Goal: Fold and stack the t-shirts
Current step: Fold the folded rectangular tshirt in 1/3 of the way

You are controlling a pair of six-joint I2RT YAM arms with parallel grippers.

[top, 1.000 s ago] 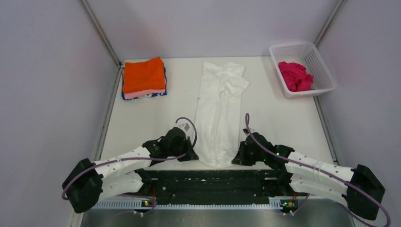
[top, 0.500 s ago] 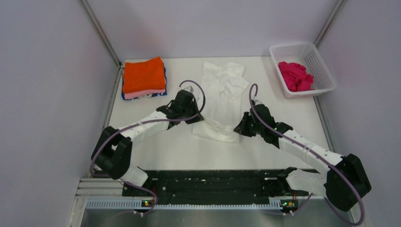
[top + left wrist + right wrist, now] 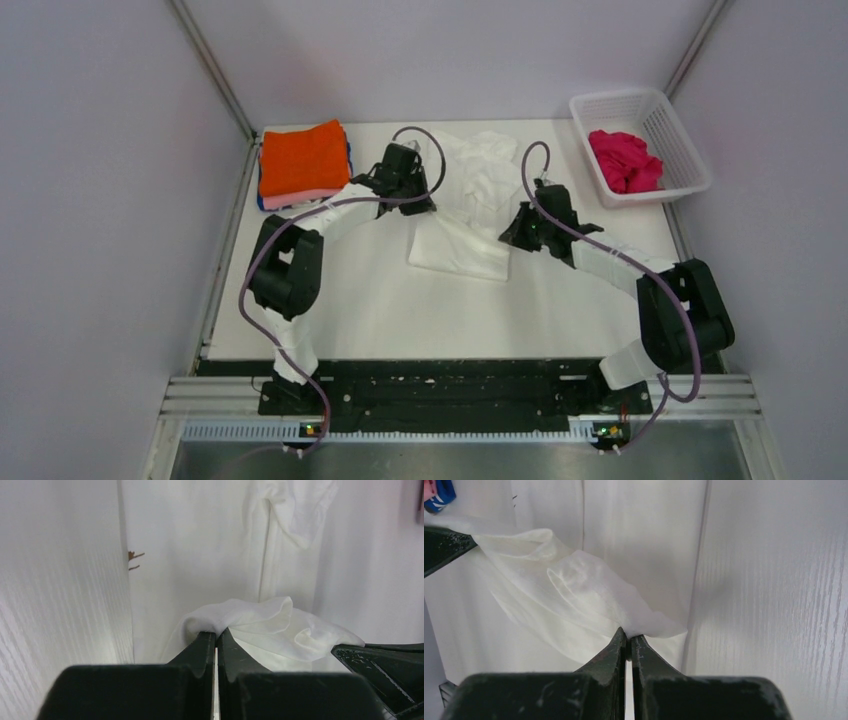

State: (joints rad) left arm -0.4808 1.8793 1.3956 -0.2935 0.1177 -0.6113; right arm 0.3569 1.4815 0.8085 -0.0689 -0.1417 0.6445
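White t-shirt (image 3: pixel 462 222) half-folded at the table's far centre

Both arms stretched far forward over the table (image 3: pixel 400 300). The left gripper (image 3: pixel 418 207) and right gripper (image 3: pixel 506 236) each pinched a corner of the hem, which had travelled from the near edge up over the shirt's body. The basket (image 3: pixel 690 170) held a magenta t-shirt (image 3: pixel 625 160).

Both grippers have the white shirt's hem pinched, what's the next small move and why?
Probably carry the hem a little farther toward the back and lower it there. The left gripper and right gripper are each shut on a hem corner of the white t-shirt, and the folded-over layer does not yet reach its sleeve end.
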